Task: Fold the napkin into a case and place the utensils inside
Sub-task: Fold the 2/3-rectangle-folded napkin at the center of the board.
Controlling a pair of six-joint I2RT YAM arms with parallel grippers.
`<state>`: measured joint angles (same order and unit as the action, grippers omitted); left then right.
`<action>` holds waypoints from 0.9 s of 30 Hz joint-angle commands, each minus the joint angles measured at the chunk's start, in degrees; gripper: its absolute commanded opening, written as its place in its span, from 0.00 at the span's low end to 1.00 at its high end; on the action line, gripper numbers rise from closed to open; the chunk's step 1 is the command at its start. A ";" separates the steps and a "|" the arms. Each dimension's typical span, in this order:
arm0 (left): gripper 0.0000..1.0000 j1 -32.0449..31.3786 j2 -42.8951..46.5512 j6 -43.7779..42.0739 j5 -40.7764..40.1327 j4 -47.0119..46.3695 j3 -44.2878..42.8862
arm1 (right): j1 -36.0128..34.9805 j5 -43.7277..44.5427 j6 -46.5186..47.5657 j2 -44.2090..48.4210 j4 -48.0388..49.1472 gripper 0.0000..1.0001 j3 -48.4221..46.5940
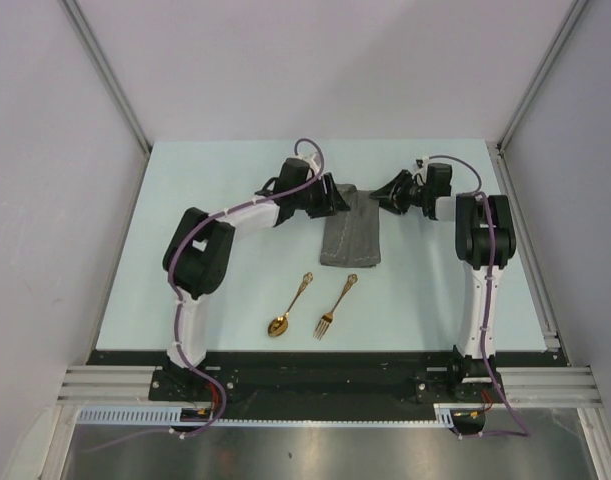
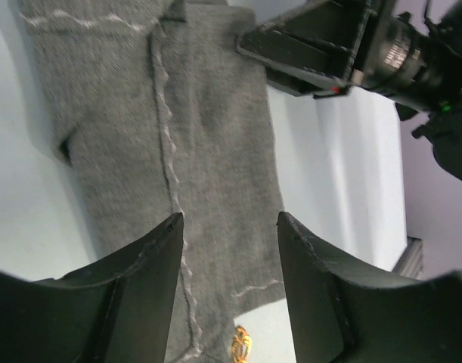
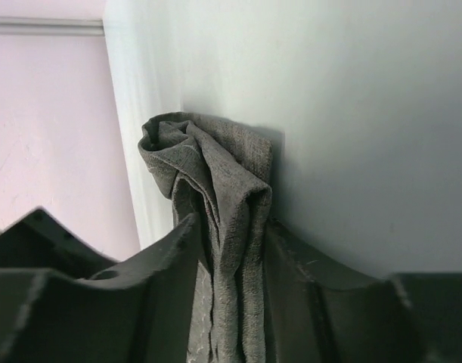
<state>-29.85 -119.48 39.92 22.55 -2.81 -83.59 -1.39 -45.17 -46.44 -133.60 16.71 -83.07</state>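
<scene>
My right gripper (image 3: 229, 227) is closing on a bunched edge of the napkin (image 1: 351, 238), I guess to steady the fold; left gripper (image 2: 231, 223) hangs spread, cloth beneath.

napkin (image 1: 351, 240) far end hidden, utensil (image 2: 240, 345) cropped btm

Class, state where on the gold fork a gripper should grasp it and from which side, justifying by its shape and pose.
Probably best: grip the fork at mid-handle, coming straight down from above with jaws across its narrow width. It lies flat on the table, handle slanting away to the right, spoon apart on its left.
</scene>
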 commanded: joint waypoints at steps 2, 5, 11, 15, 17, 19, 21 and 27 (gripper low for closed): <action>0.58 1.72 -5.67 -4.24 -1.63 8.87 -10.09 | -0.54 1.93 -0.50 -4.56 3.41 0.38 0.71; 0.59 3.30 -7.25 -3.27 -1.28 7.21 -10.89 | -0.55 0.08 -1.72 -4.57 7.10 0.26 0.98; 0.57 3.39 -10.58 -4.33 -0.84 8.52 -13.88 | -0.81 1.13 -1.56 -0.18 11.94 0.10 4.75; 0.54 3.39 -13.41 -1.88 -0.84 10.55 -16.61 | -2.30 3.32 1.34 2.90 8.10 0.04 4.94; 0.49 3.39 -14.11 -0.11 -0.13 9.32 -15.90 | -3.96 7.18 5.99 5.00 4.14 0.03 3.80; 0.46 3.30 -14.29 1.82 0.04 8.61 -15.38 | -5.28 11.65 10.54 6.33 -1.48 0.00 2.92; 0.45 3.39 -14.29 2.61 -0.05 7.56 -14.76 | -7.39 15.00 13.55 8.08 -7.09 0.00 1.25; 0.42 3.30 -14.46 2.53 -0.22 7.64 -14.41 | -11.53 26.87 20.24 11.43 -15.46 0.00 -0.69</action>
<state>-26.28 -133.29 41.12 21.43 6.13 -97.73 -10.24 -27.59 -33.74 -126.85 9.69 -80.90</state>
